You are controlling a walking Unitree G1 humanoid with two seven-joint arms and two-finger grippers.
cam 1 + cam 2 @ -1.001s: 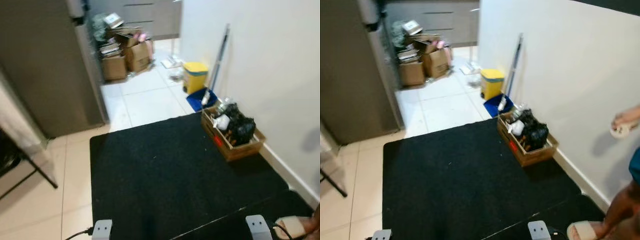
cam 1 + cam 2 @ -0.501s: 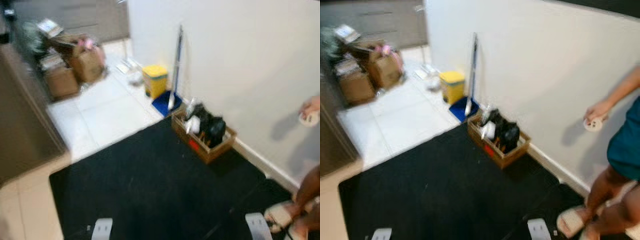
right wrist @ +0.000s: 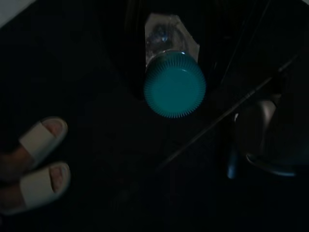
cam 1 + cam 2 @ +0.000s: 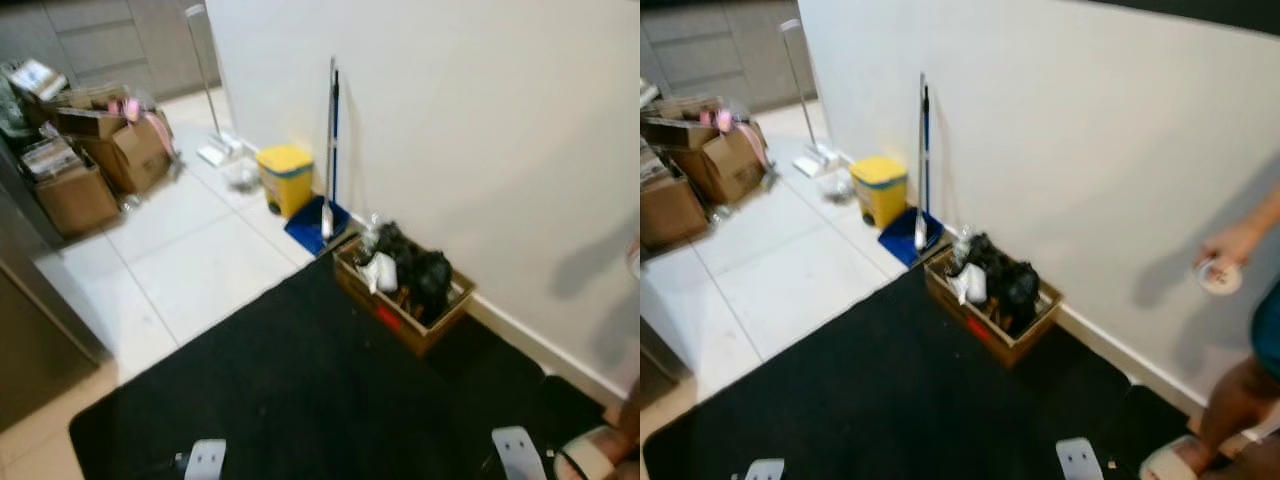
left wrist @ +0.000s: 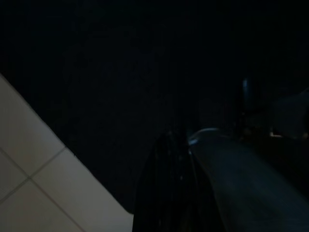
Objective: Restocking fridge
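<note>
Restocking looks barely begun: the fridge [image 4: 35,330] stands shut at far left across the black rug [image 4: 300,400], with nothing loaded yet. The left gripper hangs idle in the dark; whether its fingers are apart I cannot tell. The right gripper [image 3: 166,67] hangs low, fingers seemingly clamped round a teal-capped bottle [image 3: 174,82], beside a person's sandalled feet [image 3: 41,162].

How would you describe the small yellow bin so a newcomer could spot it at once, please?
Follow the white wall down to the tiled floor. The bin stands there beside the upright mop and blue dustpan. It is the one bright yellow thing, unlike the brown boxes.
</note>
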